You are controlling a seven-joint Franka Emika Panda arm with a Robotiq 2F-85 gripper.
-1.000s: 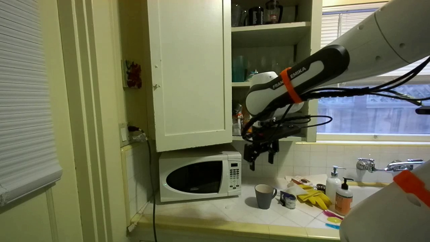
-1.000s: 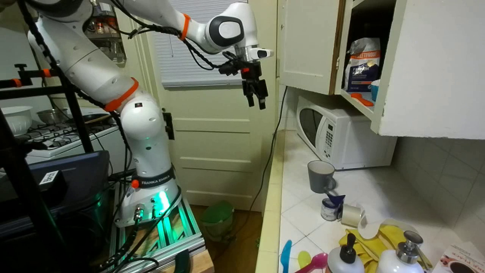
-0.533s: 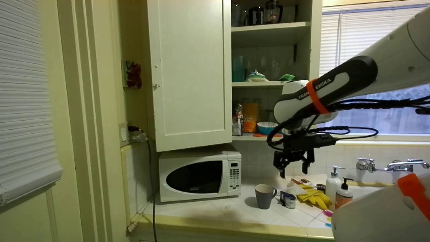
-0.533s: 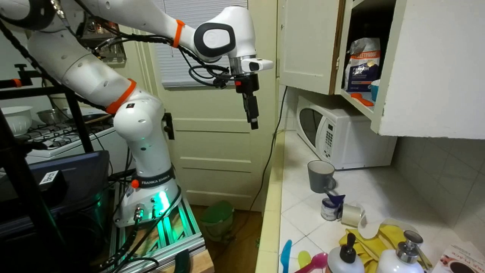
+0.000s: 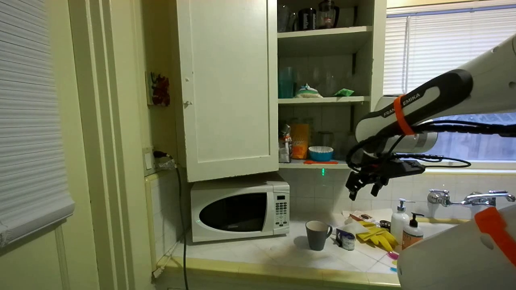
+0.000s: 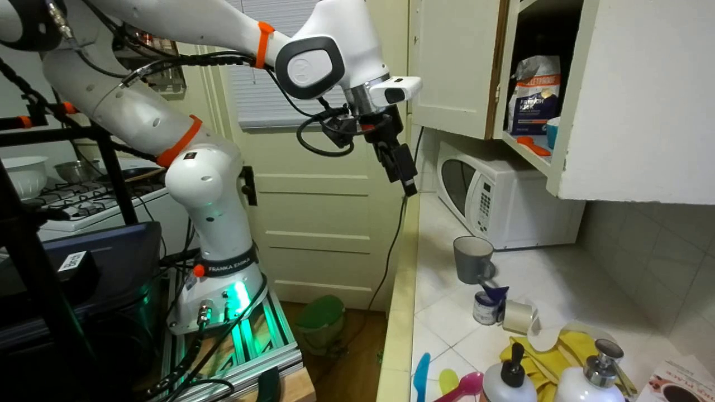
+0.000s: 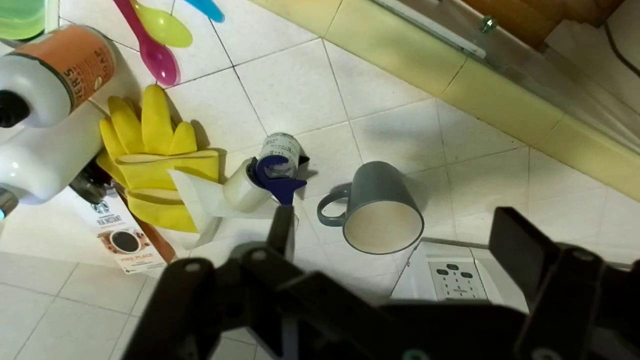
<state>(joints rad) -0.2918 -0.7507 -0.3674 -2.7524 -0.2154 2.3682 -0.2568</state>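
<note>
My gripper (image 5: pixel 364 194) is open and empty, raised in the air above the counter. It is tilted with its fingers pointing down toward the counter in an exterior view (image 6: pixel 410 188). In the wrist view the fingers (image 7: pixel 395 217) are wide apart, with a grey mug (image 7: pixel 382 195) showing between and beyond them. The mug stands upright on the tiles, apart from the gripper, and shows in both exterior views (image 5: pixel 317 237) (image 6: pixel 469 265). Beside its handle are a small labelled can (image 7: pixel 280 148), a dark blue piece (image 7: pixel 284 187) and a cream cup (image 7: pixel 246 187) on its side.
A white microwave (image 5: pixel 241 211) stands beside the mug, under an open cabinet door (image 5: pixel 231 88). Yellow gloves (image 7: pixel 160 160), soap bottles (image 7: pixel 60 75), a coffee box (image 7: pixel 125 240) and plastic cutlery (image 7: pixel 157 60) lie toward the sink. The open cabinet (image 5: pixel 324 165) holds a blue bowl (image 5: pixel 321 154).
The arm has swung right in an exterior view, uncovering the cabinet shelves. The gripper first lowered and turned, then tilted toward the counter. The mug and other objects have not moved.
</note>
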